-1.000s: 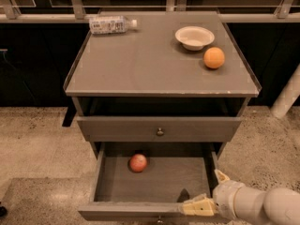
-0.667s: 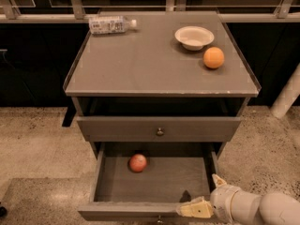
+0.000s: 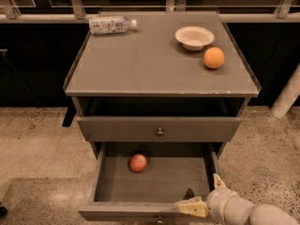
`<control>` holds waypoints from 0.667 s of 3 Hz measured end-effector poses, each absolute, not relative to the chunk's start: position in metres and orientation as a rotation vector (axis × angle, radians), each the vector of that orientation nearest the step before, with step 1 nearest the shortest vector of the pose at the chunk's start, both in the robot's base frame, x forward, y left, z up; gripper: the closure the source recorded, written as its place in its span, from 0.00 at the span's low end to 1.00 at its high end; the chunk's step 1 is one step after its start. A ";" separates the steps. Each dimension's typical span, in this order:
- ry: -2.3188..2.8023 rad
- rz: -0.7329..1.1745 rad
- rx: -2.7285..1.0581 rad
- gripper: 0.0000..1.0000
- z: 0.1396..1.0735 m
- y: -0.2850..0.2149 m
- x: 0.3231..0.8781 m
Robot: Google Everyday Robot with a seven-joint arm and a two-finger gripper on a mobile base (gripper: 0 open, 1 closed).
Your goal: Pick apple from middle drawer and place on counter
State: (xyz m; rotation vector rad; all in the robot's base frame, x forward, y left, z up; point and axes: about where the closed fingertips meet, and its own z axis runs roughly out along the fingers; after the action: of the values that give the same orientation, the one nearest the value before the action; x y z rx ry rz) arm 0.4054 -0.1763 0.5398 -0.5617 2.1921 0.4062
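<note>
The counter (image 3: pixel 154 62) is a flat grey surface in the upper middle. A plastic bottle (image 3: pixel 110 25) lies on its side at its upper left. A white bowl (image 3: pixel 194 37) sits upper right, an orange (image 3: pixel 213 58) just beside it. The gripper (image 3: pixel 205 194) is at the lower right, far below, fingers apart.

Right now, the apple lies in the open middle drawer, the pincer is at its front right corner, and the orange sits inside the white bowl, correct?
Not quite: the camera view shows the orange on the counter beside the white bowl, not inside it. The apple does lie in the open middle drawer, with the pincer at its front right corner.
</note>
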 end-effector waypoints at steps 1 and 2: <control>2.156 0.384 -0.595 0.00 0.520 -0.163 0.436; 2.122 0.410 -0.621 0.00 0.505 -0.140 0.464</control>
State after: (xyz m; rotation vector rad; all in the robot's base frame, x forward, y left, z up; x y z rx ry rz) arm 0.4638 -0.1403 0.5051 -0.6206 2.1224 0.4097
